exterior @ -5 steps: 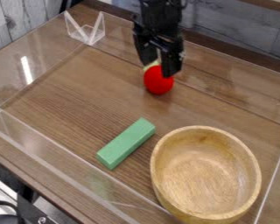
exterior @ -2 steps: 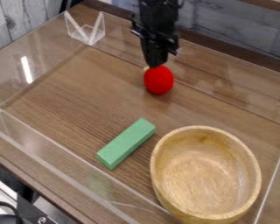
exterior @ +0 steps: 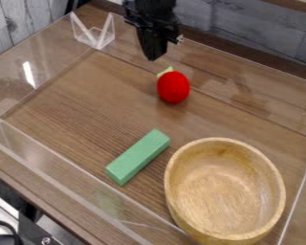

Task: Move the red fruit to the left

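Where the wood-grain desk (exterior: 79,115) fills the view inside low clear walls, the wooden bowl (exterior: 225,187) is the largest item, sitting at about 5 o'clock from the centre of the desk. Green block (exterior: 139,156): flat, lying diagonally just beside the bowl's rim, at about 9 o'clock from it. Black arm comes down from the top edge; its fingers (exterior: 155,51) point straight down, pressed together, nothing between them. Red fruit (exterior: 174,86): small, round, matte, resting on the desk near the middle, at about 12 o'clock from the green block and well apart from it. From the fruit, the fingers stand at about 11 o'clock, near it but apart, no contact visible. Fruit's tiny stem faces up toward the fingers.
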{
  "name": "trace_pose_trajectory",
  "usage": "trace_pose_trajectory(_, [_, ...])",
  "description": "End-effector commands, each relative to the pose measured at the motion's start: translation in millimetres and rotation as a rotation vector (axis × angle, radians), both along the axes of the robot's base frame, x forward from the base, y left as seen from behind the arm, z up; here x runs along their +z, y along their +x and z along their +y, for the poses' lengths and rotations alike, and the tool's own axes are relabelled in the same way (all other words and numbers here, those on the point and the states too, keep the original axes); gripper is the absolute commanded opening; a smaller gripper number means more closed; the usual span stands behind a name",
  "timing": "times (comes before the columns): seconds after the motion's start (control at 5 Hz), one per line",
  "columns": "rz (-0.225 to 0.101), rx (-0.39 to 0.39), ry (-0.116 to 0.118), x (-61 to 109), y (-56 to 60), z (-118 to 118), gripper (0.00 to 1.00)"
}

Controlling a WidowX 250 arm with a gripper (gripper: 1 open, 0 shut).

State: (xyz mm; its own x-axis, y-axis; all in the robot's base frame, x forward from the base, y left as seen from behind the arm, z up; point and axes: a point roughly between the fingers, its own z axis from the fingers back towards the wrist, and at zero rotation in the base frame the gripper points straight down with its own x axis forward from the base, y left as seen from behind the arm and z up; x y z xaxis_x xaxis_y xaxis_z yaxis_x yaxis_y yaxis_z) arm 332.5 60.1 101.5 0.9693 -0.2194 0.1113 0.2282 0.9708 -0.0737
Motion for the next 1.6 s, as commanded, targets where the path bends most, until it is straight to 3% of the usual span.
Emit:
trace_pose_trajectory(0.0, [-0.063, 0.025, 0.024, 7.1, 15.6, -1, 1.00])
trace_pose_trajectory(0.2, [-0.050, 0.010, 0.026, -16.0, 11.3, -14, 1.00])
trace_pose_trajectory(0.4, [-0.053, 0.019, 0.031, -29.1, 6.4, -17, 0.00])
trace_pose_trajectory(0.6, [-0.057, -0.001, 0.033, -35.5, 9.8, -5, 0.00])
trace_pose_trajectory(0.8, [-0.079, 0.015, 0.038, -29.6, 14.2, 19, 0.00])
trace_pose_trajectory(1.2, [-0.096, 0.092, 0.051, -24.9, 22.1, 61, 0.00])
trace_pose_trajectory(1.4, [-0.094, 0.068, 0.050, -36.1, 30.6, 65, 0.00])
